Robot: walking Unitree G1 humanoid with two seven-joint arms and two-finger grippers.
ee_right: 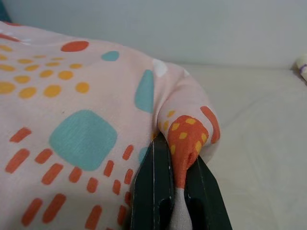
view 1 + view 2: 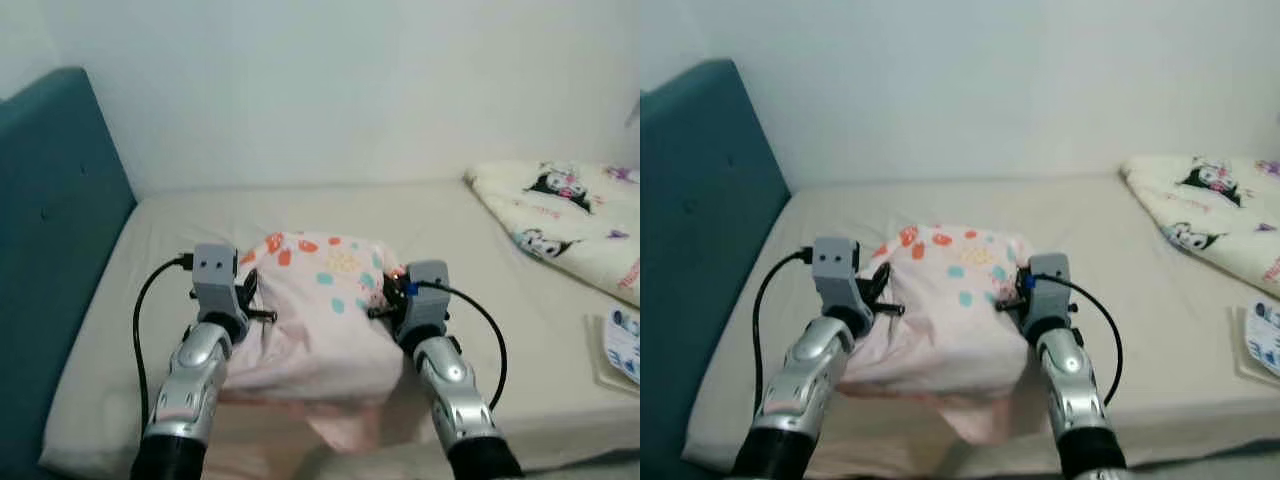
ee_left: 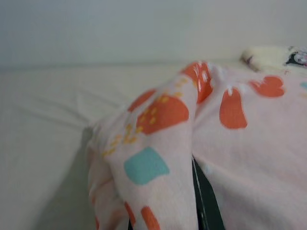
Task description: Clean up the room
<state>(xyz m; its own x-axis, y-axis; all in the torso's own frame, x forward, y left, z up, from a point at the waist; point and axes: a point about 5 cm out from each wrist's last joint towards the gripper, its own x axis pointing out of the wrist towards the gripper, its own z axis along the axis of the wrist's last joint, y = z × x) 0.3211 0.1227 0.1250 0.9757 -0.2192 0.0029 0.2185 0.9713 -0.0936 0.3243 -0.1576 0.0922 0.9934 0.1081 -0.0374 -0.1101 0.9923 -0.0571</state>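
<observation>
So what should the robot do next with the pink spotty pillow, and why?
Probably carry the pillow left toward the headboard. The left gripper and right gripper each pinch a side, and its near end overhangs the mattress edge.

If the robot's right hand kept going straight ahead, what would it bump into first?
Probably only bare cream mattress, then the white wall. The right hand is pinching the pink patterned cloth; depth is unclear.

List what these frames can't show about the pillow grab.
- Left pincer fingers: pillow fabric hides them in the left wrist view, so the grip is unclear.
- Pillow's lower end: hangs past the bed edge, its underside hidden.
- Paper: cut off at the edge, print too small.
</observation>
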